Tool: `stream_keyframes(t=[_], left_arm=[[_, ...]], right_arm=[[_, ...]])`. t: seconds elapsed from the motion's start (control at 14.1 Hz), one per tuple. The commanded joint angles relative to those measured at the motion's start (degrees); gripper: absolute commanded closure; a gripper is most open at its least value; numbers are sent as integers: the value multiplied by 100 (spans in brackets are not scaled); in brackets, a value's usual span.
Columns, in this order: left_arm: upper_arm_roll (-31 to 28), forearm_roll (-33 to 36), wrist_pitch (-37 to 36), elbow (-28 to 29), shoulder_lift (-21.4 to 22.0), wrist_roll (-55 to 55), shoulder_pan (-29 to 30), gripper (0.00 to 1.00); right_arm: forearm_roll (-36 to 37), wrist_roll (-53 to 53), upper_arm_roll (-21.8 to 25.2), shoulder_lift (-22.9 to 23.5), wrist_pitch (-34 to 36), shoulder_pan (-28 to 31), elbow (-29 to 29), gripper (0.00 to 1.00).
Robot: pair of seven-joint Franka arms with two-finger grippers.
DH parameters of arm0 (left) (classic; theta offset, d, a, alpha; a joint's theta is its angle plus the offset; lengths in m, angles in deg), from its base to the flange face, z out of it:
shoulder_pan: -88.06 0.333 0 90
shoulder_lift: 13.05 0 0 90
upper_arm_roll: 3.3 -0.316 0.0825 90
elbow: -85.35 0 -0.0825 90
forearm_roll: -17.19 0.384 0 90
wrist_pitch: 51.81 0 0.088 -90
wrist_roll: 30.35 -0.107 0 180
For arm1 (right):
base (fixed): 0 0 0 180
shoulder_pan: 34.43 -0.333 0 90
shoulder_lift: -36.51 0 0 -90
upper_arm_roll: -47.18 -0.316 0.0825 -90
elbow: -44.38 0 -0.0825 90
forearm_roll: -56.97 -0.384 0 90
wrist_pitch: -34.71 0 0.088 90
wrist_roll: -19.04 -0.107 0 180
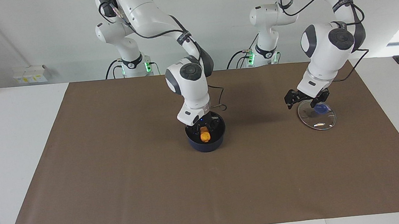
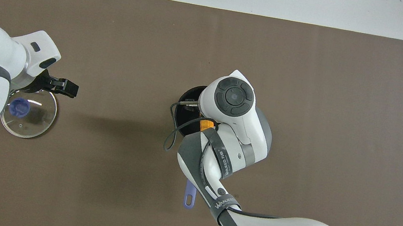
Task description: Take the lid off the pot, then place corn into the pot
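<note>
lid [image 1: 316,117] flat on tabletop [image 1: 119,191], left gripper [image 1: 307,99] just above, jaws released | corn [image 1: 205,136] inside pot [image 1: 206,137], clenched by right gripper [image 1: 204,129] | risk: tipping pot if withdrawn unreleased

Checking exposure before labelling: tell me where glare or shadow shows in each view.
Facing view: a bright glint on the lid near its rim, and a dark shadow on the mat beside the pot. Overhead view: the lid shows faint reflections; a soft shadow band lies between it and the pot.
</note>
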Motion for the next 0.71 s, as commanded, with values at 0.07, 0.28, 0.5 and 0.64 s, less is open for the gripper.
stream_keyframes(t=[0.07, 0.28, 0.5, 0.64], left_arm=[[-50, 45, -867, -737, 37, -400, 11, 0], [-50, 45, -1350, -1167, 38, -418, -7, 0], [-68, 19, -2070, -1799, 3, -427, 37, 0], [-94, -16, -2431, -1995, 54, -340, 55, 0]], right_arm=[[-159, 58, -49, 145, -116, 43, 138, 100], [-168, 67, -49, 154, -152, 34, 103, 100], [-177, 67, -49, 137, -169, 17, -11, 67], [-177, 67, -49, 137, -143, 17, -2, 30]])
